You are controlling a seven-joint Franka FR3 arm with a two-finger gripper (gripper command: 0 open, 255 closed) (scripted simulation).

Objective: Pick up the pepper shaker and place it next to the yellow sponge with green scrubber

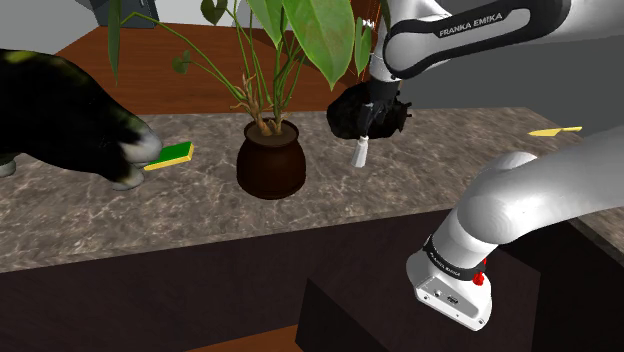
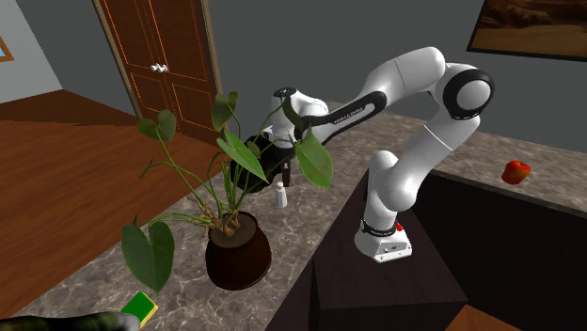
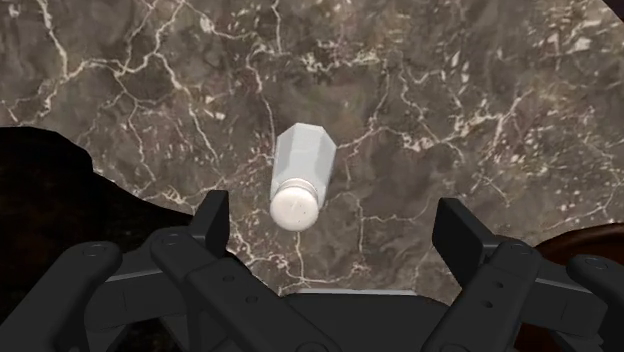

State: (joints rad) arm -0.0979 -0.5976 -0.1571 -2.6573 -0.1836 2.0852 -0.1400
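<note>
**Tool** [image 3: 333, 226]: The two black fingers [image 3: 210, 228] stand wide apart and clasp nothing. The tool hangs above a pale grey faceted shaker with a rounded white cap [image 3: 298, 176] and points down at it. In the wrist view the shaker lies in the gap between the fingers and touches neither.

**Shaker:** It stands on the brown-grey, white-veined marble counter [image 3: 480, 80], free of the tool. In the shoulder view the shaker [image 1: 358, 152] sits just under the tool [image 1: 363, 132]. It is to the right of a round dark brown pot [image 1: 270, 165] that carries a tall, broad-leaved green plant [image 1: 300, 30]. In the second exterior view the shaker [image 2: 280, 196] stands below the tool [image 2: 282, 175] and beyond the pot [image 2: 237, 252].

**Sponge:** A yellow rectangular sponge with a green scrubber layer [image 1: 172, 154] lies flat on the counter. It is on the far side of the pot from the shaker, well apart from it. A large black mottled shape [image 1: 60, 110], which I could not identify, sits just beside the sponge at the shoulder view's left. The second exterior view shows the sponge [image 2: 141, 306] near its lower left corner.

**Other items:**
- A flat yellow piece [image 1: 555, 131] lies on the counter at the shoulder view's far right.
- A small red object [image 2: 515, 171] rests on the counter at the second exterior view's right, past the white arm [image 2: 414, 85].
- A brown panelled door [image 2: 165, 56] stands behind, above a wooden floor [image 2: 75, 141].
</note>
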